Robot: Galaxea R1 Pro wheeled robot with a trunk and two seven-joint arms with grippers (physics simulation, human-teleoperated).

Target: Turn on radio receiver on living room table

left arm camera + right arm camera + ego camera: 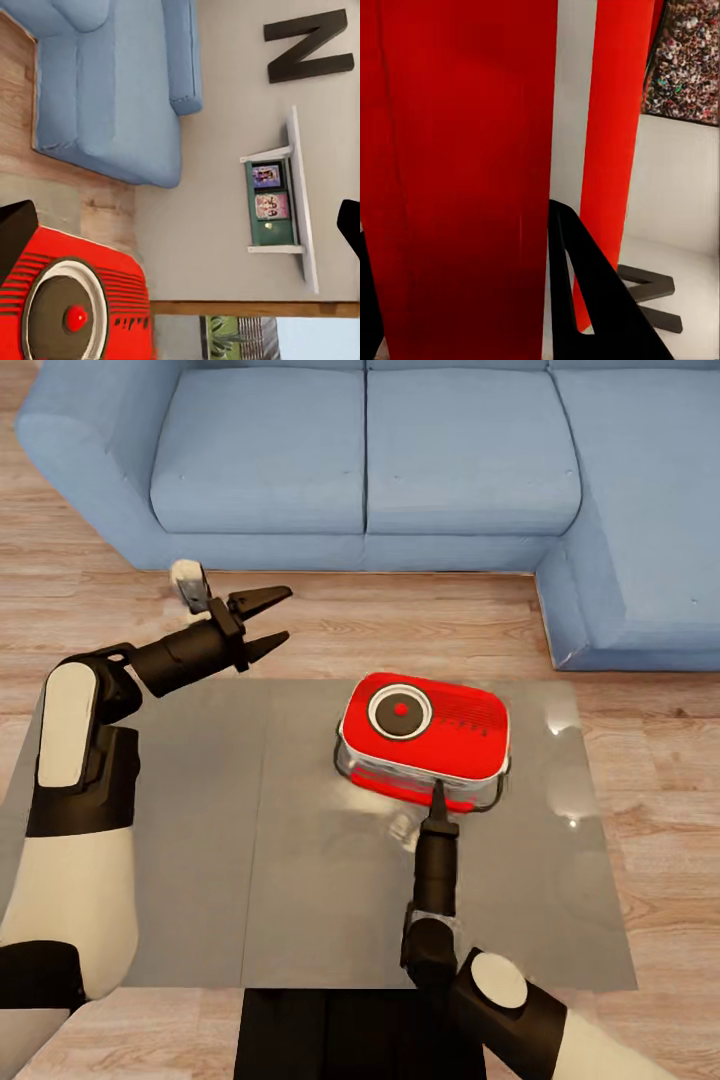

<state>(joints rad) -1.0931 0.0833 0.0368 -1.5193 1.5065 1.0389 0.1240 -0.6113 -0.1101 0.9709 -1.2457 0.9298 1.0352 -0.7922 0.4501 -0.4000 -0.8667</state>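
Note:
The red radio receiver (425, 740) lies on the grey table (250, 840), right of the middle, with its round white-ringed dial and red dot facing up. My right gripper (437, 800) points at the radio's near side, its tip at the edge by the handle. In the right wrist view the red radio (457, 150) is very close, and the right gripper (457, 225) has its fingers apart. My left gripper (270, 622) hangs open over the table's far left edge, well left of the radio. The left wrist view shows the radio (75, 300) beside the open left gripper (184, 225).
A blue L-shaped sofa (360, 450) stands beyond the table and wraps round at the right. Light wood floor (400, 620) lies between sofa and table. The left wrist view shows a wall shelf (277, 202). A crowd picture (686, 60) appears in the right wrist view.

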